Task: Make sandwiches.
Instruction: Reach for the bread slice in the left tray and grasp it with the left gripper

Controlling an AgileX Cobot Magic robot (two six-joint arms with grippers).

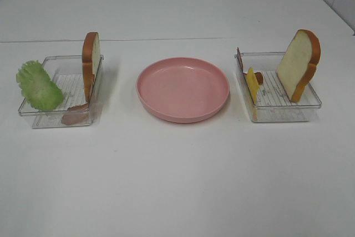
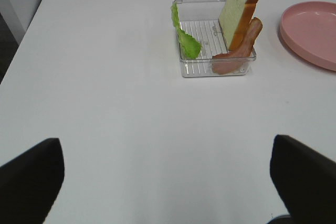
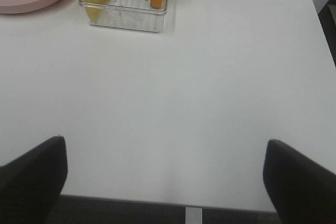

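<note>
An upright white, brown-crusted bread slice (image 2: 236,9) is pictured well ahead of the spread left hand (image 2: 168,182), the right hand (image 3: 165,182) spread likewise.

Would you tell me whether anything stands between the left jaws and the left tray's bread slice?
Only bare table, then the tray's low wall and a bacon strip leaning against the bread slice.

plate (image 1: 183,89) pink | lettuce (image 1: 39,86) green | cheese (image 1: 252,84) yellow | bread (image 1: 294,62) white, tan-edged | table (image 1: 177,181) white

Bright, even overhead light, faint soft shadows, slightly soft focus throughout.
</note>
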